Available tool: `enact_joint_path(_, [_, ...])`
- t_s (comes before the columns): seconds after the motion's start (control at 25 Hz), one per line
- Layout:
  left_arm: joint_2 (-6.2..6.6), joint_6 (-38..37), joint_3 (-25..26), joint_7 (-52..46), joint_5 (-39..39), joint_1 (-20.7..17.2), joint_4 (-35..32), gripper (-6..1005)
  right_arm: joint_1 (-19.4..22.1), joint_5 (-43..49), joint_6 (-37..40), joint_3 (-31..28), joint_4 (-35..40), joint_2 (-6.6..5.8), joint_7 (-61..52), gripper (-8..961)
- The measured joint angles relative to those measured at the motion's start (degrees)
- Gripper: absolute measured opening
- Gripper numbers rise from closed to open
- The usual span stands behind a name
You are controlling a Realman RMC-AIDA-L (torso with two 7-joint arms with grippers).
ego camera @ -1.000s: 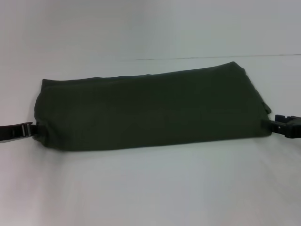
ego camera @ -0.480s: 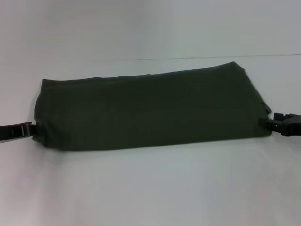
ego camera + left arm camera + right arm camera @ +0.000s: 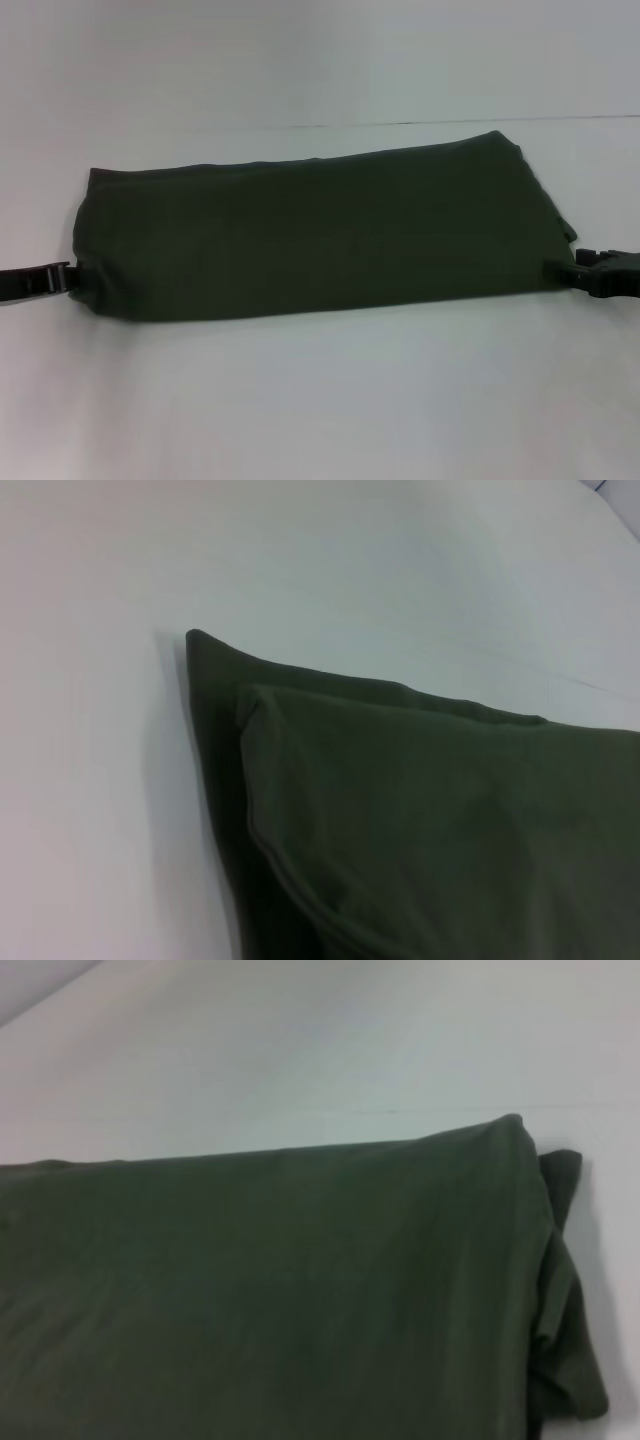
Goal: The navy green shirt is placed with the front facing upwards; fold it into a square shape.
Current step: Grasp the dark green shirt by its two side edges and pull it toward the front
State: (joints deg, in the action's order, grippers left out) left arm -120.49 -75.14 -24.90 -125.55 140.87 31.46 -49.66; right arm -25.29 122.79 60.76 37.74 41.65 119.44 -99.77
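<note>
Dark olive cotton: the shirt point(image 3: 320, 235) lies on the white table point(image 3: 320, 400) as a long band folded along its length, plain side up, no lettering showing, running across the middle of the head view. Left gripper point(image 3: 60, 276): low at the table surface, tip touching or just beside the band's left end near its front corner; whether it is released or clenched on cloth cannot be told. Right gripper point(image 3: 582, 270): low at the right end, tip just beside the front corner; whether it grips cannot be told either. Layers: the left wrist view shows a hemmed upper ply set slightly inside the lower one; the right wrist view shows a loose tab of cloth bunched past the right end. Step in hand, by judgement: taking the ends to fold the band toward a square. To do it well, pinch all plies at each corner, lift both ends evenly, keep the front edge taut, and tuck the bunched tab inside before laying over.
</note>
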Motion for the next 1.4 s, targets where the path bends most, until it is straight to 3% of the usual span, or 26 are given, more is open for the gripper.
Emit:
enact_joint_path(1.04, [0.0,0.08,-0.05,0.32,-0.25,0.35,0.0,21,-2.24,3.48,-1.63,0.05,-2.26,0.0,-1.03,613])
enact_joint_path(1.4, [0.0,0.09,-0.06,0.67,-0.25,0.44,0.0,23,-2.35,4.42,-1.55,0.05,-1.75,-0.1,-2.34,255])
